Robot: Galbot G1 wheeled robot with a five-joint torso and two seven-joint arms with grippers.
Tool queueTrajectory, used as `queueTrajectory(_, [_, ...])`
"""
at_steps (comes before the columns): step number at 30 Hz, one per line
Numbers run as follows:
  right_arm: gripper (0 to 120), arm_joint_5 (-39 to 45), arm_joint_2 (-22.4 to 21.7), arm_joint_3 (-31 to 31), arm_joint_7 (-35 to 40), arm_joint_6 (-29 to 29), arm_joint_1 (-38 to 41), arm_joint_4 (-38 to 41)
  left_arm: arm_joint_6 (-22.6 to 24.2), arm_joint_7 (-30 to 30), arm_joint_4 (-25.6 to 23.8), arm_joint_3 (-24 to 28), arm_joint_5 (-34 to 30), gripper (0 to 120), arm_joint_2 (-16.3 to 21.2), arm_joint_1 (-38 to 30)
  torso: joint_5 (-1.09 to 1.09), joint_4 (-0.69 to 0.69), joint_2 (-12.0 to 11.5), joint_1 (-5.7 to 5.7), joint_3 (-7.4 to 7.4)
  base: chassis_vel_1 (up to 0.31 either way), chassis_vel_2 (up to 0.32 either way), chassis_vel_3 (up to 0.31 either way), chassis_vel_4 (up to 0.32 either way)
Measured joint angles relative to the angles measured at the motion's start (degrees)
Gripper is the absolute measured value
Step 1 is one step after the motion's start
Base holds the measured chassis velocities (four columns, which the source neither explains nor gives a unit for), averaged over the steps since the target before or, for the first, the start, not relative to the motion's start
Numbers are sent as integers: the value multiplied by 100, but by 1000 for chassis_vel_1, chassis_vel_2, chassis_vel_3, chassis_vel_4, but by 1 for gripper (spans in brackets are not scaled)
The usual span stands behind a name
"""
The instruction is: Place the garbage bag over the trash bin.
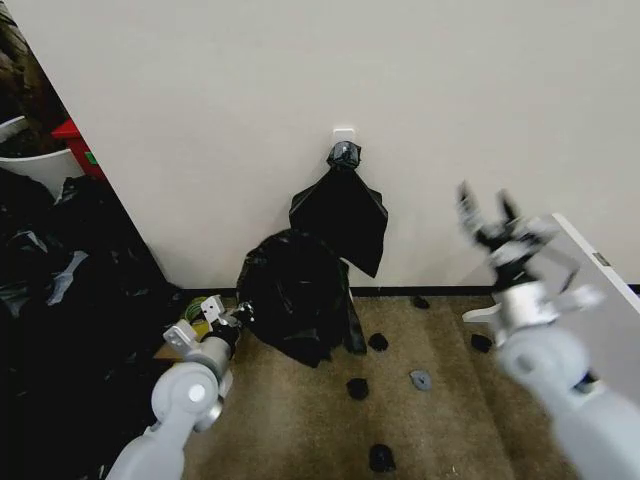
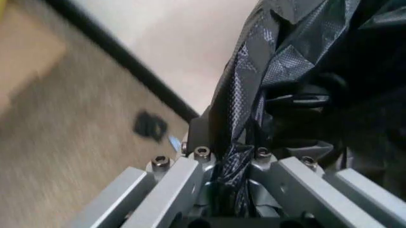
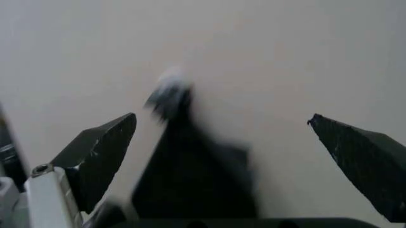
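**Left gripper clamped on bag at the wall's foot; right gripper raised, spread wide**

Nearest the head camera are the two grey, smooth-cased arms rising from the lower corners. The left gripper reaches low over the brown carpet to the edge of the garbage bag; the left wrist view shows its metal fingers drawn together with a pleat of the thin, glossy, finely embossed black film pinched between them. The right gripper is held high before the white wall, its dark wedge-shaped fingertips far apart with nothing between them.

The garbage bag is a large crumpled mound held up at its edge by the left gripper, in front of the black skirting at the wall's foot. It covers whatever is beneath it, so I cannot tell whether the bin is inside. Above it, a fan-shaped bunch of black bags hangs from a white hook, narrowing to a grey top. Small black scraps lie scattered on the carpet toward the near edge. A heap of loose black plastic fills the left side. No writing is legible.
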Motion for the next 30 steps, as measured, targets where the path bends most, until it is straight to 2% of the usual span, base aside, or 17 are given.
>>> queueTrajectory(2, [100, 36, 175, -246, 9, -105, 36, 8, 331, -249, -26, -243, -578, 1, -90, -42, -2, 0, 0, 0, 0, 0, 0, 0, 0])
queueTrajectory(3, [100, 36, 175, -246, 9, -105, 36, 8, 331, -249, -26, -243, -578, 1, -90, -42, -2, 0, 0, 0, 0, 0, 0, 0, 0])
queueTrajectory(7, [100, 285, 303, -676, -154, -226, 49, 20, 631, -472, -28, -485, -1228, 1, -197, -85, -2, 0, 0, 0, 0, 0, 0, 0, 0])
queueTrajectory(10, [100, 381, 306, -814, -438, -202, 19, -31, 666, -492, -16, -511, -1302, 1, -225, -107, 0, -1, 0, 0, 0, 0, 0, 0, 0])
queueTrajectory(16, [100, 696, 301, -962, -1798, 84, -64, -217, 659, -470, -2, -503, -1241, 1, -231, -118, 0, -1, 0, 0, 0, 0, 0, 0, 0])
queueTrajectory(20, [100, 652, 294, -1057, -1931, 73, -45, -266, 636, -431, -13, -503, -1172, 1, -199, -96, 0, -1, 0, 0, 0, 0, 0, 0, 0])
queueTrajectory(24, [91, 343, 318, -1121, -1687, -38, -27, -370, 619, -406, -38, -512, -1142, 1, -177, -69, 0, -1, 0, 0, 0, 0, 0, 0, 0])
queueTrajectory(27, [78, 10, 343, -1122, -1586, -79, -34, -500, 612, -393, -79, -517, -1134, 1, -155, -56, 0, -1, 0, 0, 0, 0, 0, 0, 0])
queueTrajectory(28, [78, 10, 343, -1122, -1586, -79, -34, -500, 612, -393, -79, -517, -1134, 1, -155, -56, 0, -1, 0, 0, 0, 0, 0, 0, 0])
queueTrajectory(30, [70, -66, 346, -1118, -1594, -81, -41, -586, 605, -384, -104, -535, -1131, 1, -141, -59, 1, -1, 0, 0, 0, 0, 0, 0, 0])
